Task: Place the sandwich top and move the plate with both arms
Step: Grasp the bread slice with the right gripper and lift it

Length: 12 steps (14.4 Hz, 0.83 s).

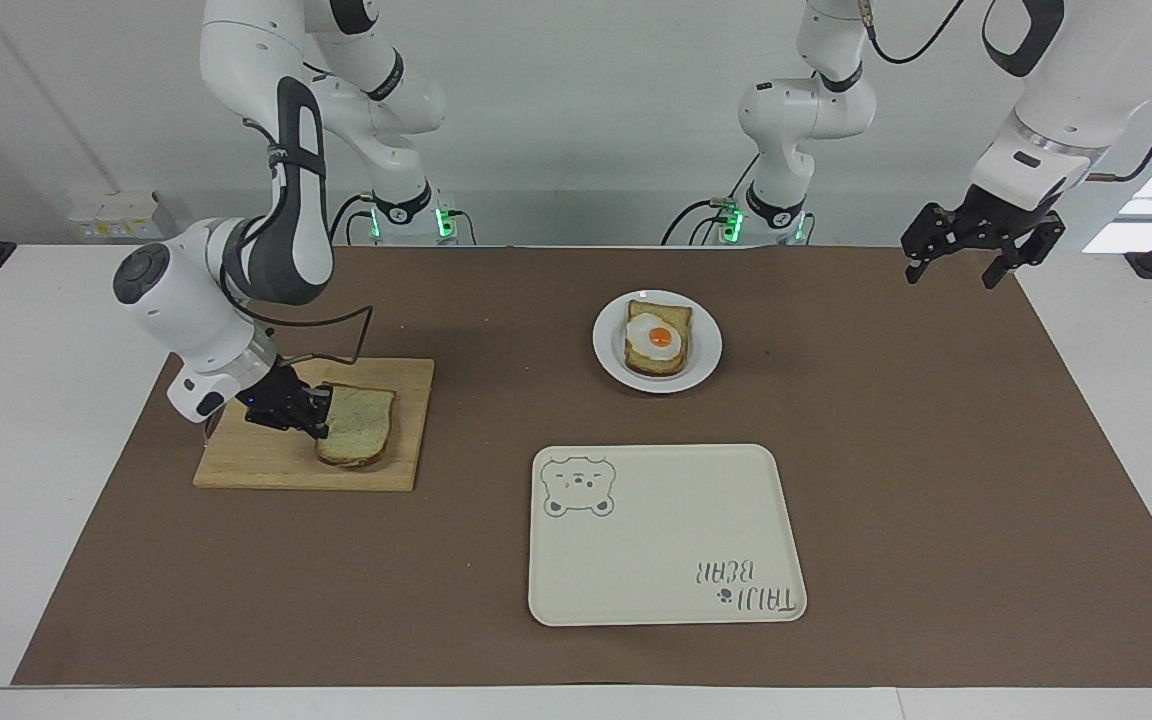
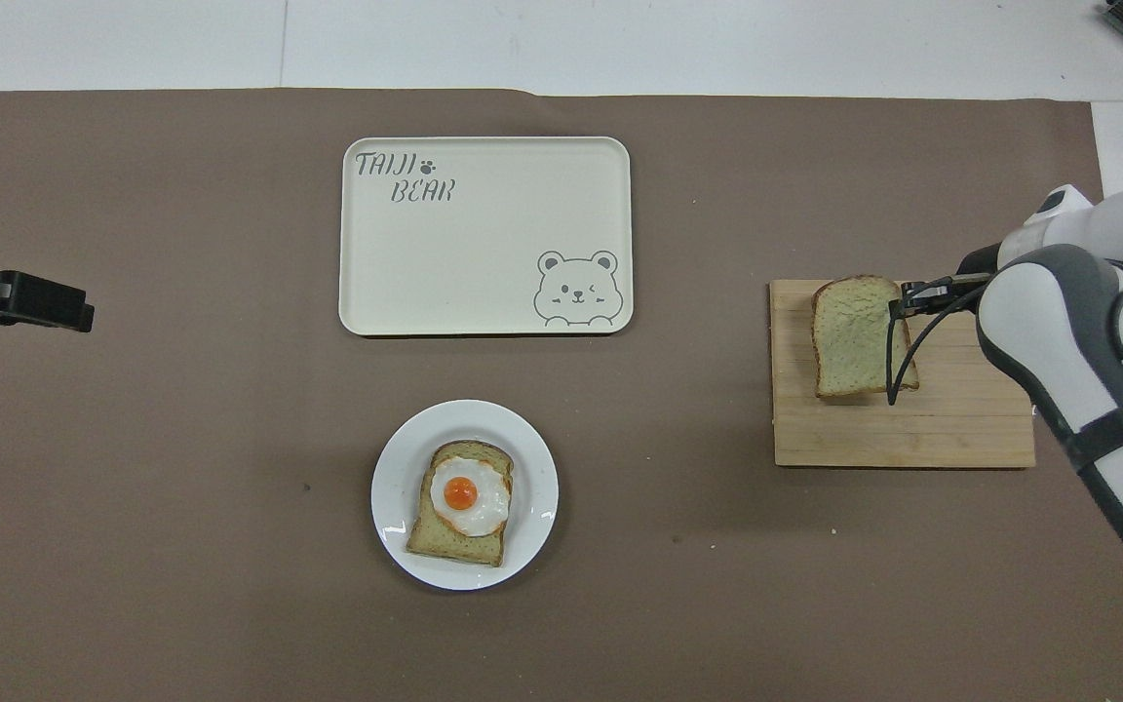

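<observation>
Facing view, nearest the robots first: left gripper [image 1: 966, 262] hangs with fingers spread wide, nothing in it, over the mat corner at the left arm's end; that arm waits. White plate [image 1: 609, 362] holds the egg-topped bread slice [image 1: 658, 342]. Right gripper [image 1: 316, 412] is pinched tight on one edge of the sandwich top [image 1: 360, 425], which looks just lifted over the cutting board [image 1: 256, 465]. Farthest out, the bear tray [image 1: 656, 540] holds nothing.

Risks, my guess: the edge-only pinch lets the slice sag, tear or slip during the carry to the plate. It could land skewed on the domed egg and slide off. The plate is clearly wider than the bread, but a two-arm rim grip could nudge the stack.
</observation>
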Tool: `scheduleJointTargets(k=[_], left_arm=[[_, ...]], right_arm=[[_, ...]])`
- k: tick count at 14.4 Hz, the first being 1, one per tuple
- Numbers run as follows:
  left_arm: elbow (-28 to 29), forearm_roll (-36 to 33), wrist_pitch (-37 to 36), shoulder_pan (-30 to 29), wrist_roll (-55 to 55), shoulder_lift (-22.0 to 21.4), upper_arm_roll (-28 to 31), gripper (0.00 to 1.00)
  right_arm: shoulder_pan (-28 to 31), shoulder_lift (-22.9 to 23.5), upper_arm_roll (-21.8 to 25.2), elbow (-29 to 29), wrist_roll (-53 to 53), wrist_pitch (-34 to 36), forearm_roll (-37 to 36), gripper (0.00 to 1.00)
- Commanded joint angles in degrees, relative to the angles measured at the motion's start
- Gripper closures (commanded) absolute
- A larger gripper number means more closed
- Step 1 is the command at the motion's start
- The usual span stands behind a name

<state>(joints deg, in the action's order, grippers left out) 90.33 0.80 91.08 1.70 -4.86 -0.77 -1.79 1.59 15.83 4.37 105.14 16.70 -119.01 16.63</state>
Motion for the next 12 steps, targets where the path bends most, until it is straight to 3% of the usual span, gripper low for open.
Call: scheduleJointTargets(k=[1,7,12], left_arm=[[0.7,0.6,-0.5,-0.6,0.3,-0.8,-0.3,0.00],[0.7,0.6,-0.5,-0.6,0.3,-0.8,-0.3,0.00],[0.7,0.6,-0.2,-0.6,0.4,-0.8,-0.4,0.00]], right_arm=[[0.1,-1.5,-1.4,-3.0,-4.3,5.1,1.4,1.00],[0.1,-2.4,-10.1,-3.0,-18.2,5.3,1.4,1.00],[0.1,-2.6,-16.7,-2.8,-19.1,5.5,3.0,1.00]])
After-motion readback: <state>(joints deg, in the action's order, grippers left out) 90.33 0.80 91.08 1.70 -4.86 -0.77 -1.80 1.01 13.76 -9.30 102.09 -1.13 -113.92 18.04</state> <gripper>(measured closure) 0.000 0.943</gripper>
